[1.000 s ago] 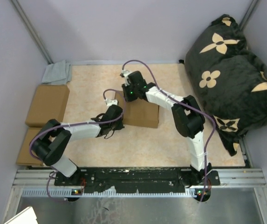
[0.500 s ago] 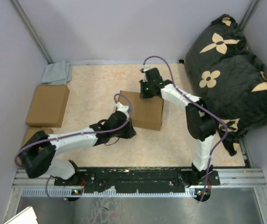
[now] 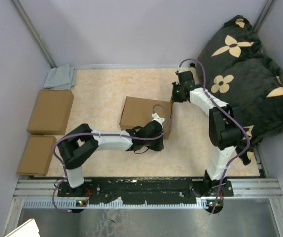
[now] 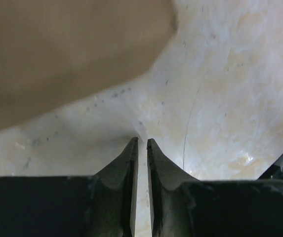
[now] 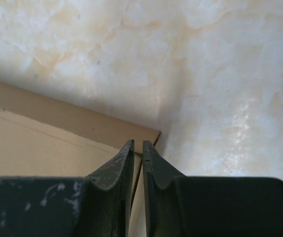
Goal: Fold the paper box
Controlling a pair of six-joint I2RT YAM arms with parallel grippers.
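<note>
Marble-patterned cream table (image 3: 106, 89), smooth and a little glossy, stands between pale lilac walls (image 3: 131, 29). A soft black cushion (image 3: 245, 74) with beige flower shapes leans at the right side. A crumpled grey cloth (image 3: 60, 77) lies in the far left corner. Two closed brown boxes (image 3: 51, 111) lie flat along the left edge. The paper box (image 3: 141, 112), a shallow rectangle of matte brown cardboard, sits near the middle of the table. The left jaws are pressed together with nothing between them, just beside its near right corner. The right jaws, also clenched on nothing, are over its far right corner.
</note>
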